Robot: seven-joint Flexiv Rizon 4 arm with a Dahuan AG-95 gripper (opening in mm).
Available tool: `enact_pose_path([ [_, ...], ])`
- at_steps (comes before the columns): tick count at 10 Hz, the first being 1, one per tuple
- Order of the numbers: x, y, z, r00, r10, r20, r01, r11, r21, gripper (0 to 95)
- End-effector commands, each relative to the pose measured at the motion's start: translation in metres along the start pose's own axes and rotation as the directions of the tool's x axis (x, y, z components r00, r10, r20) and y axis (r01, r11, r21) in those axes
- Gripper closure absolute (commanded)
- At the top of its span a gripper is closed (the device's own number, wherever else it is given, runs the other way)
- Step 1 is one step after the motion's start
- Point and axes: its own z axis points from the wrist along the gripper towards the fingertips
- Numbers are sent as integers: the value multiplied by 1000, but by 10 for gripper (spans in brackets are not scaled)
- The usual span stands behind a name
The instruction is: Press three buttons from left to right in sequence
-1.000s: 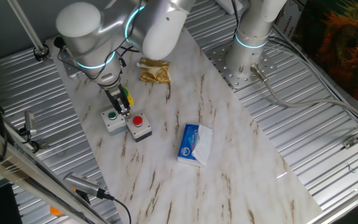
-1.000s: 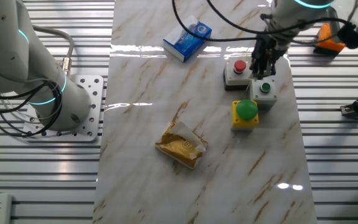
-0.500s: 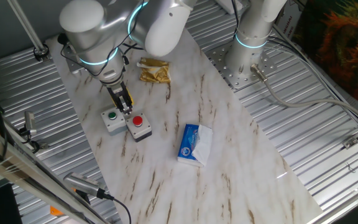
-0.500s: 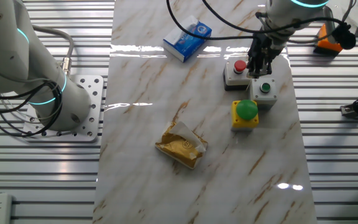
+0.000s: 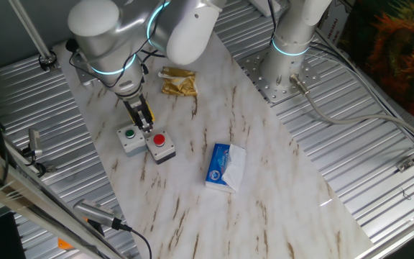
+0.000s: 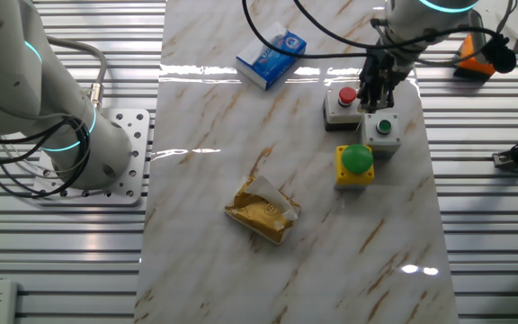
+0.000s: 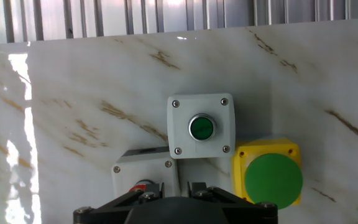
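Three button boxes stand clustered at one end of the marble board. The yellow box with the big green dome is at one end. The grey box with the small green button is in the middle. The grey box with the red button is at the other end. My gripper hangs over the seam between the two grey boxes. It hides most of the yellow box in one fixed view. The fingertips are nearly closed, with nothing between them.
A blue-white tissue packet and a crumpled golden wrapper lie on the marble board. Ribbed metal table surrounds the board. A second arm's base stands at the board's edge.
The gripper has shifted a little toward the red button box over the last second; almost still in the last half second.
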Motion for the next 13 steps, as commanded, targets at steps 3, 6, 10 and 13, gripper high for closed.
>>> enact_pose_path([
  [3, 0, 0, -1, 1000, -6, -5, 6, 1000, 4, 760],
  [6, 0, 0, -1, 1000, -7, -6, 7, 1000, 4, 760],
  [10, 0, 0, -1, 1000, 8, -7, -8, 1000, 17, 950],
  [13, 0, 0, -1, 998, -58, 21, 57, 998, 25, 950],
])
